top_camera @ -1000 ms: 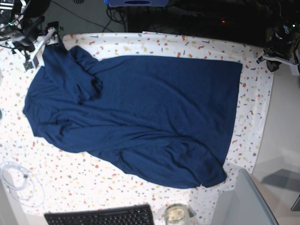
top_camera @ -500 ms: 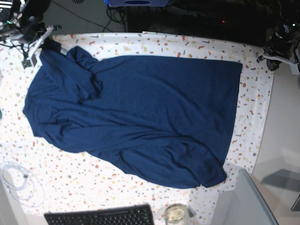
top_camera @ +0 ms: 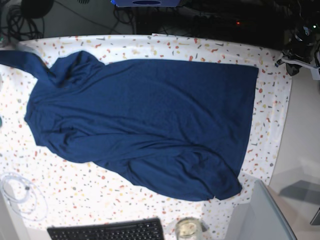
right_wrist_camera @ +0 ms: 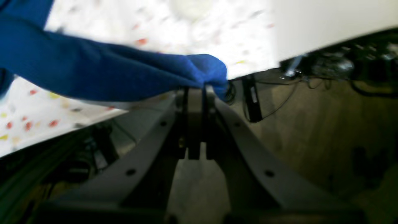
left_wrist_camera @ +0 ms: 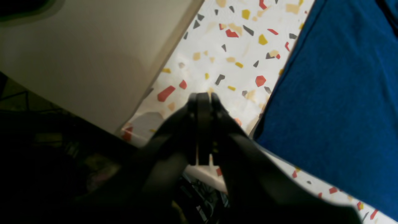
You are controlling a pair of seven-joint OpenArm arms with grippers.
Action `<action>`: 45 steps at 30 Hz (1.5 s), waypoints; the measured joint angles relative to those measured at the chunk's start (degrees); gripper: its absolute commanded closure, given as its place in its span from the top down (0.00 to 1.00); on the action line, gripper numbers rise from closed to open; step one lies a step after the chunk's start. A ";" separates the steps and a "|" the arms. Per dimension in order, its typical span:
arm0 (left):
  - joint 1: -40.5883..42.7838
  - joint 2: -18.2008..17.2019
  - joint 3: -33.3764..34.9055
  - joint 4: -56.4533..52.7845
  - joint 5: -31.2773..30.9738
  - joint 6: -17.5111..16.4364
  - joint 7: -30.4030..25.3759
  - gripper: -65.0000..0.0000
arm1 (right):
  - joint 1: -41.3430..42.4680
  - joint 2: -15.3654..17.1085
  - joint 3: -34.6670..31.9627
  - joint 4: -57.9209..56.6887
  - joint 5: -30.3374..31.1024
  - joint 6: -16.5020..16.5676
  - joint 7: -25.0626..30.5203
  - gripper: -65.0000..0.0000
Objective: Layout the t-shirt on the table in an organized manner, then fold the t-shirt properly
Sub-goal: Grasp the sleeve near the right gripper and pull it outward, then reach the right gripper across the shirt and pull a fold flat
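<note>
Keyboard (top_camera: 107, 231), jar (top_camera: 188, 229) (both near edge) flank the t-shirt (top_camera: 150, 125).

You've clamped the right gripper (right_wrist_camera: 196, 90) onto the t-shirt (top_camera: 150, 120) sleeve and dragged it out past the table (top_camera: 272, 107) corner; the fabric near the sleeve is still bunched.

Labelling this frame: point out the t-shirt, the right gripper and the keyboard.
t-shirt (top_camera: 150, 125), base view, middle of the spread body.
right gripper (right_wrist_camera: 196, 90), right wrist view, between the fingertips shut on the fabric.
keyboard (top_camera: 107, 231), base view, middle of the key rows.
</note>
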 measured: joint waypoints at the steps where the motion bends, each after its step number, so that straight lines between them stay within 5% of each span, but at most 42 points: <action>1: 0.00 -0.02 0.00 0.00 -0.07 0.00 0.00 0.00 | 0.52 -0.13 2.47 0.00 0.17 0.00 -0.09 0.00; 9: -0.20 -0.02 0.00 0.00 -0.04 0.00 0.00 0.00 | 4.42 -0.04 17.46 0.02 -0.22 0.02 -0.33 0.00; 12: -0.31 -0.02 0.00 0.00 -0.04 0.00 0.00 0.00 | 4.55 -0.04 18.78 0.13 -0.07 0.04 -0.33 0.00; 16: -0.31 -0.02 0.00 0.00 0.07 0.02 0.00 0.00 | 4.76 -2.25 18.78 2.69 0.09 5.84 0.20 0.00; 19: -0.33 -0.02 0.02 0.00 0.09 0.00 0.00 0.00 | 4.83 -5.42 18.78 5.03 -0.02 6.25 -0.46 0.00; 28: 0.00 -1.03 -0.15 0.02 0.13 0.02 0.00 0.00 | 7.56 -4.74 27.34 5.42 -0.22 6.29 -0.33 0.00; 37: 0.00 -0.81 -0.24 0.17 0.09 0.00 0.00 0.00 | 7.34 -6.69 15.17 5.92 -0.20 8.79 -0.24 0.00; 40: -0.24 -0.50 -4.28 0.13 -0.13 -0.42 0.20 0.00 | 7.26 -7.61 10.95 6.62 -0.48 15.08 -0.96 0.00; 45: 0.00 -1.29 -9.88 0.04 0.13 0.00 0.15 0.00 | 7.34 -8.52 -0.48 6.75 -0.24 15.13 -0.31 0.00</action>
